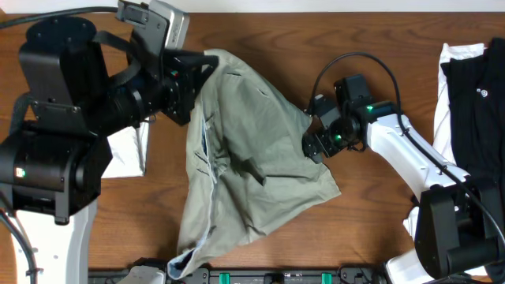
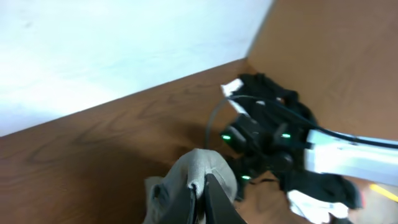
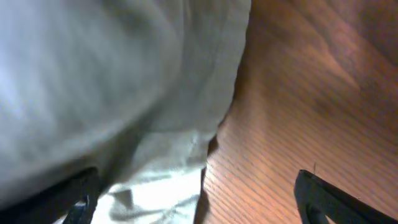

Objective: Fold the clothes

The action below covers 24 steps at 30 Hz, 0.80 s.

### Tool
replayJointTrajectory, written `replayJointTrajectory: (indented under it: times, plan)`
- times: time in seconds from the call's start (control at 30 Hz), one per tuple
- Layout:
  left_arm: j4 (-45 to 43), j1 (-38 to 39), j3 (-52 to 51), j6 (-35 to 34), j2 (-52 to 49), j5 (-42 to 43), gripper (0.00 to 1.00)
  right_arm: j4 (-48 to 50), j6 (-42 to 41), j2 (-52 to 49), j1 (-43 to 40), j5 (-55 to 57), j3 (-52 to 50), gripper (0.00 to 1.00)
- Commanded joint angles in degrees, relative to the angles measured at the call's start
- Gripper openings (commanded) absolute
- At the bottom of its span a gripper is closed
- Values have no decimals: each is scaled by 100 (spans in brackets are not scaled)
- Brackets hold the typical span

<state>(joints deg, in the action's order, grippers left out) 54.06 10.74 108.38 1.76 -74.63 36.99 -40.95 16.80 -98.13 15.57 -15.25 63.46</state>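
A wooden worktop (image 1: 268, 39) is seen from above, with two robot arms reaching in from the near edge. A pair of khaki shorts (image 1: 252, 158) hangs from the left claw over the middle, running from close to the far edge down to the near edge, with pale blue lining showing along its left side. The left claw (image 1: 199, 67) is clamped together on a bunched corner of the shorts near the far edge; its wrist view shows the cloth pinched and raised off the wood. The right claw (image 1: 314, 142) sits at the right-hand edge of the shorts with its jaws wide apart. In its wrist view the hem lies between them, but nothing is gripped. A white folded garment (image 1: 126, 154) rests toward the left edge, partly under the left arm, and a black garment (image 1: 473, 87) lies at the right edge. The folding looks barely begun: no clean crease or tidy layer is visible, so spreading, folding and squaring all seem left to do.
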Motion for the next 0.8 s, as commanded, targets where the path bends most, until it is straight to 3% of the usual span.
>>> replayJointTrajectory:
  times: [0.0,0.27,0.6,0.77]
  plan:
    - [-85,11,94,57,-48,-774,6,-70,413,-46,0,385,-33,94]
    - [-435,11,94,-181,-214,-1696,6,-151,382,44,57,341,-33,95]
    - [-990,11,94,-205,-358,-1718,6,-66,356,192,568,282,-33,99]
    - [-1224,11,94,-208,-459,-2100,6,306,-205,201,844,483,-33,99]
